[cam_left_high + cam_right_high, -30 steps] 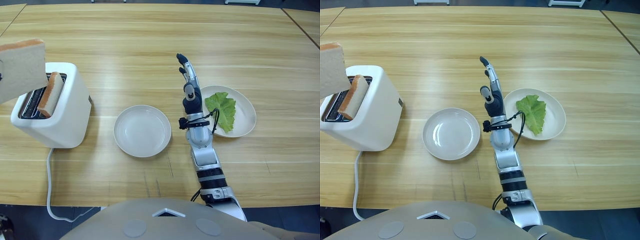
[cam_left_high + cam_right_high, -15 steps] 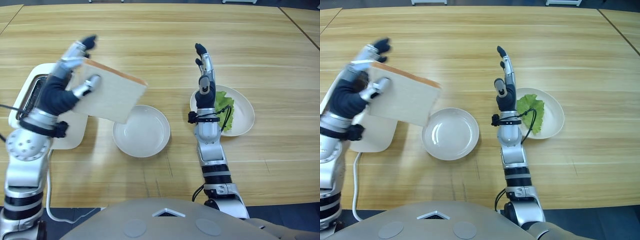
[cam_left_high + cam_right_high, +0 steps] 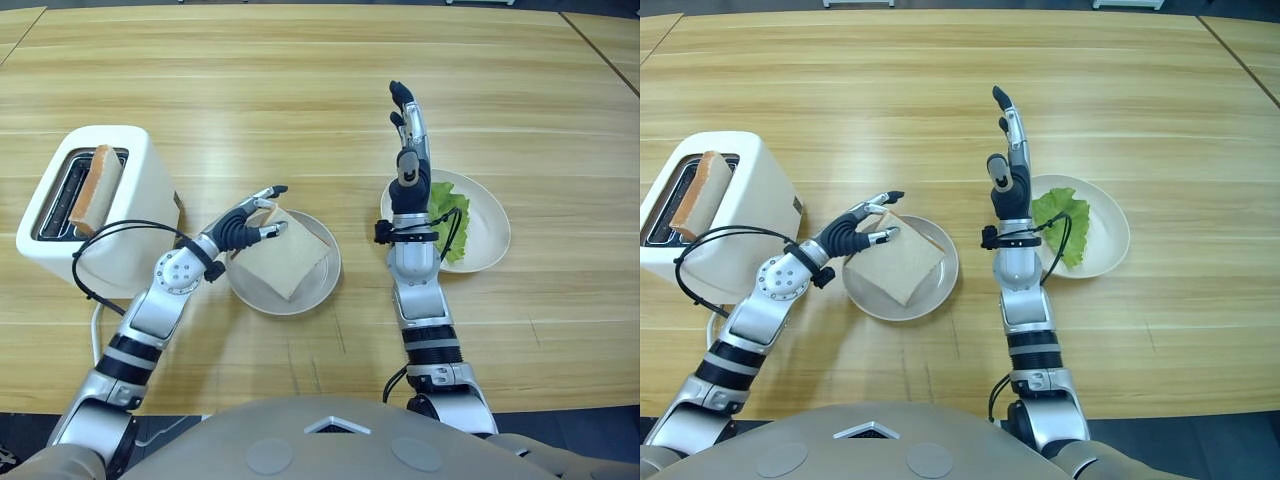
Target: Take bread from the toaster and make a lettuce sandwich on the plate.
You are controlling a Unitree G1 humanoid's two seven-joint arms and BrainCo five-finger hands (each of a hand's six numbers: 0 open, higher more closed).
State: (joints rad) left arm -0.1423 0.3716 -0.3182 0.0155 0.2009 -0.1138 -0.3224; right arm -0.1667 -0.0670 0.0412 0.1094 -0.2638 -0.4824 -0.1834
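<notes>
Item one: light wooden slatted surface (image 3: 300, 90), carrying everything below.

Item two: white box-shaped plastic toaster (image 3: 125, 215) at the left. One brown-crusted bread slice (image 3: 97, 185) stood up out of its slot.

Item three: shallow round white plate (image 3: 300, 306) at the centre, just right of the toaster. A pale square slice of bread (image 3: 290, 258) lay in it, tilted slightly, with one corner up at the rim.

Item four: left robot hand (image 3: 245, 222), low over the plate's left edge. Its fingers were curled around the raised corner of the pale slice and pinched it.

Item five: right robot hand (image 3: 408, 150), upright between the two plates, fingers straight and together, holding nothing.

Item six: second round white plate (image 3: 495, 235) at the right, bearing a green ruffled lettuce leaf (image 3: 452, 215).

Step in hand, as judged: setting the first slice on the centre plate. The next move would call for the left fingers to let go and lift clear. The right robot hand, just beside the leaf, could then carry it onto the bread.
</notes>
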